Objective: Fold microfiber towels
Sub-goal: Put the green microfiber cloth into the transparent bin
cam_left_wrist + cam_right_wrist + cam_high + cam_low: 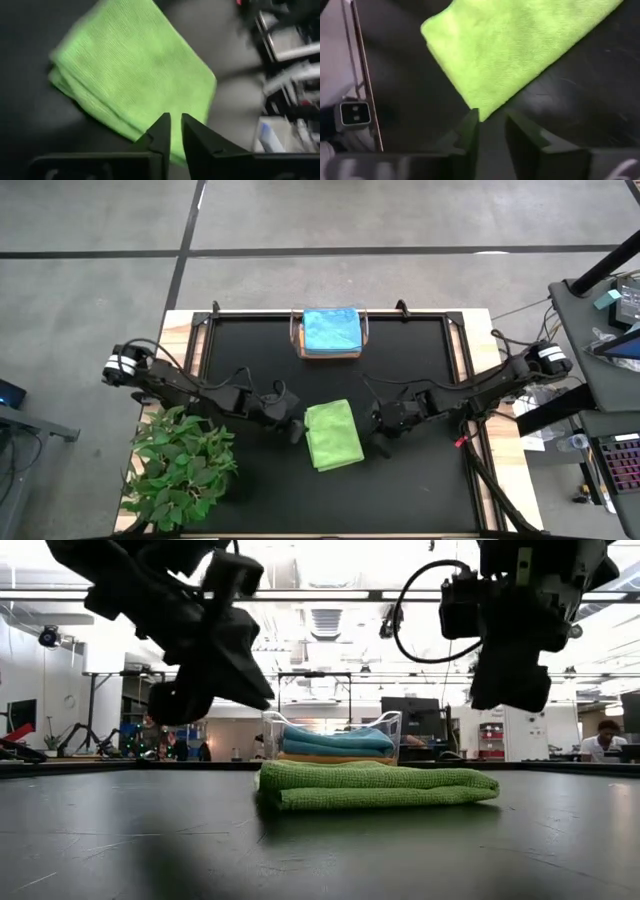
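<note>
A lime green microfiber towel lies folded into a thick flat rectangle in the middle of the black mat, resting on its underside. My left gripper hangs just left of it, above the mat, open by a narrow gap with nothing between the fingers. My right gripper hangs just right of the towel, also raised, open and empty. Both point slantwise down toward the towel. More folded towels, a light blue one on top, lie stacked in a clear bin.
The clear bin stands at the mat's far edge, centre. A leafy green plant sits at the near left corner, close under my left arm. Bare black mat surrounds the towel. Desks and equipment stand beyond the table's right side.
</note>
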{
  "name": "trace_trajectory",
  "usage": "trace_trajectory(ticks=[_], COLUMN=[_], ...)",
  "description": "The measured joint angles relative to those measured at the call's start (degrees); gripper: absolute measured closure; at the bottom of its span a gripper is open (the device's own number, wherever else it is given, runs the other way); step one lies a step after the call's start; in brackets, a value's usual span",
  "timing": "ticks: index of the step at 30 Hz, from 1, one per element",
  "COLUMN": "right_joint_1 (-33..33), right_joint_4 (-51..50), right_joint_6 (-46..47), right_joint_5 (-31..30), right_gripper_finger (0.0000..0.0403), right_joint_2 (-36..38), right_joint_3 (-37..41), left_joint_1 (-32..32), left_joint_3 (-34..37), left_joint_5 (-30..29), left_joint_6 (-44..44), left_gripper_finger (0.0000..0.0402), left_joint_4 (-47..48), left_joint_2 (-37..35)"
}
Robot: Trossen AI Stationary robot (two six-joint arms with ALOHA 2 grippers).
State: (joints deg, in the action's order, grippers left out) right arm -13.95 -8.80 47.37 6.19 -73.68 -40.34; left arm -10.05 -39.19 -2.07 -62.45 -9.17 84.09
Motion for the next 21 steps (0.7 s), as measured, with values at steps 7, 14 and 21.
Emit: trace_trajectory(ticks=[7,14,21], right_joint_1=[0.9,0.9,1.9], right_joint_4=[-1.9,-2.2,0.5], right_joint_6=[2.6,1.5,0.9], right_joint_5=[-0.3,-3.4,-4.8], right_gripper_finger=[0.0208,0.0131,0.0104], right_joint_2=[1.3,-0.6,-4.4], right_joint_3=[0.0,0.1,0.1], left_joint_1=[-2.4,-2.8,-2.8], left_joint_3=[2.7,2.6,2.4], left_joint_5=[3.4,0.8,0.2], left_joint_6=[-4.9,-9.2,-10.7], left_gripper_finger=[0.0279,0.0173,0.0153], left_joint_4=[0.7,-0.6,-8.2], left_joint_2=[0.6,4.2,9.6])
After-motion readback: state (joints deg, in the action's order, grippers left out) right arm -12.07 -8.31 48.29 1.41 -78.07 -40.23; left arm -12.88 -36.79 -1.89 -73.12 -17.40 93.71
